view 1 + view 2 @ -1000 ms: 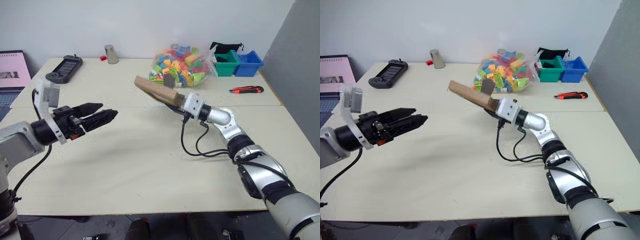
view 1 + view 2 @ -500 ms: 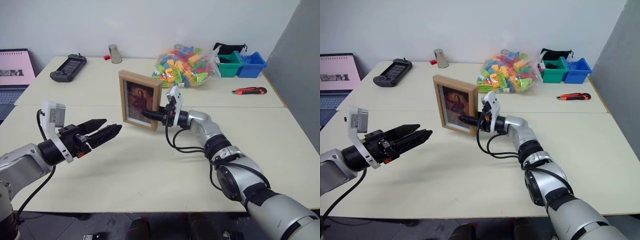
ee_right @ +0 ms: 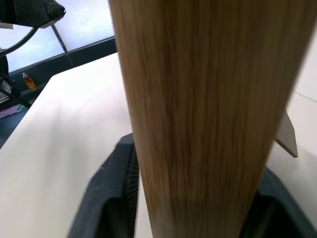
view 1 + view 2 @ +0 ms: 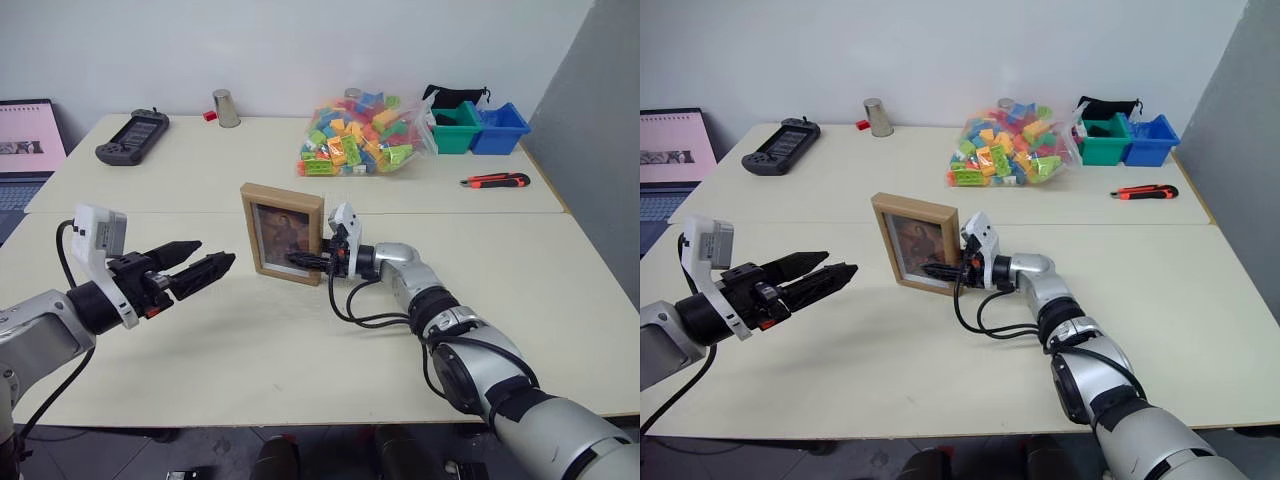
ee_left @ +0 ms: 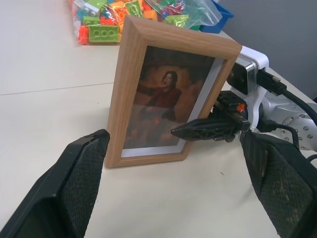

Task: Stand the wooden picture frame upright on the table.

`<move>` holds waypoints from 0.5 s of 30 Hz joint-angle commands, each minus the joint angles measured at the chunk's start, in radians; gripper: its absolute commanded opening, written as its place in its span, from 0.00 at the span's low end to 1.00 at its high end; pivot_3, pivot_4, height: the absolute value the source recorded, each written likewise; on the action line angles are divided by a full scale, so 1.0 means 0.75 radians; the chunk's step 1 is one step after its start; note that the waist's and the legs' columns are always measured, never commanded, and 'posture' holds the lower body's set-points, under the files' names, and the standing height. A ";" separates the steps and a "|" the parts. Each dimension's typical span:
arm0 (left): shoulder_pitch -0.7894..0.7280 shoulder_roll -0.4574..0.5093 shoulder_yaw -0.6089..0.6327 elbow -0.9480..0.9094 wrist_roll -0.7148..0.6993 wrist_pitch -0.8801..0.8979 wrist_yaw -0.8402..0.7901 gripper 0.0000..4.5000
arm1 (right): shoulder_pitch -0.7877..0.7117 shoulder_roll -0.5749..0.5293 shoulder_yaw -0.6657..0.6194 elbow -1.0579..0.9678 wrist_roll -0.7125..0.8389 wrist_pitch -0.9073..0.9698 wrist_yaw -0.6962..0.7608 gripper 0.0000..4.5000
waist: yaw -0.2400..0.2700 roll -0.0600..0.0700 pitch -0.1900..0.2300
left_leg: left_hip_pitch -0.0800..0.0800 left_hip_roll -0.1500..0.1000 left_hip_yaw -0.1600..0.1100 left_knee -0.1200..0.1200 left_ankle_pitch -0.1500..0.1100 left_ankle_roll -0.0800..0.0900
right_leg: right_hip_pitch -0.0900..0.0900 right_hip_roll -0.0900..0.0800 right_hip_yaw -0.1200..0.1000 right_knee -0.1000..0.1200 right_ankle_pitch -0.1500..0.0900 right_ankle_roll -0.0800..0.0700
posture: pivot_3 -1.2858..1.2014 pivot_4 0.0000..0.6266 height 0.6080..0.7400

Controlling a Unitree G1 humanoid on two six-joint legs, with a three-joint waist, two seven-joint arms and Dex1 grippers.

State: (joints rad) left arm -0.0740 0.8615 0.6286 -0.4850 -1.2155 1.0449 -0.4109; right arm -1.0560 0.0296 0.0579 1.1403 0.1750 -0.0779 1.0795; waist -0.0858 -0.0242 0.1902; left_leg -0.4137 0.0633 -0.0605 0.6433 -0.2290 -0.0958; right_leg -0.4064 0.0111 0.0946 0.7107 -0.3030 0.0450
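The wooden picture frame stands upright on the table, near its middle. Its dark portrait faces me. My right gripper reaches in level from the right, at the frame's right edge, low on that side. In the right wrist view the frame's light-wood edge rises close in front of the camera. My left gripper hovers open to the left of the frame, clear of it and holding nothing. It points toward the frame.
Along the far side of the table are a bag of coloured blocks, a metal cup, a black game controller, and green and blue bins. An orange utility knife lies at the right. A laptop stands far left.
The right gripper rolled the frame from a flat tilt in the air to upright and lowered it onto the table, moving left. The left arm has hardly moved.
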 commanded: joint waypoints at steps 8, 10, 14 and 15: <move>-0.018 0.038 -0.036 -0.040 0.007 -0.045 -0.034 1.00 | 0.048 -0.044 -0.014 -0.058 -0.018 0.000 0.039 0.99 | 0.000 0.000 0.000 | 0.000 0.000 0.000 0.000 0.000 0.000 | 0.000 0.000 0.000 0.000 0.000 0.000 | 0.52 0.24 1.00; -0.019 0.036 -0.046 -0.033 0.014 -0.053 -0.042 1.00 | 0.079 -0.087 -0.005 -0.104 -0.021 0.013 0.069 0.99 | 0.000 0.000 0.000 | 0.000 0.000 0.000 0.000 0.000 0.000 | 0.000 0.000 0.000 0.000 0.000 0.000 | 0.52 0.24 1.00; -0.023 0.030 -0.066 -0.014 0.035 -0.068 -0.062 1.00 | 0.147 -0.158 0.008 -0.217 -0.027 0.058 0.098 0.99 | 0.002 0.000 0.000 | 0.000 0.000 0.000 0.000 0.000 0.000 | 0.000 0.000 0.001 -0.001 0.000 0.000 | 0.52 0.24 1.00; -0.024 0.029 -0.070 -0.013 0.035 -0.071 -0.063 1.00 | 0.161 -0.169 0.013 -0.242 -0.029 0.066 0.102 0.99 | 0.002 0.000 0.000 | 0.000 0.000 0.000 0.000 0.000 0.000 | 0.000 0.000 0.001 -0.001 0.000 0.000 | 0.52 0.24 1.00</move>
State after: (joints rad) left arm -0.0781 0.8731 0.5739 -0.4797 -1.1955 1.0172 -0.4465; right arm -0.9442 -0.0879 0.0628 1.0235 0.1528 -0.0387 1.1354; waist -0.0843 -0.0243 0.1902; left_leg -0.4139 0.0632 -0.0600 0.6432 -0.2290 -0.0958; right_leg -0.4061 0.0112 0.0953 0.7092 -0.3031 0.0450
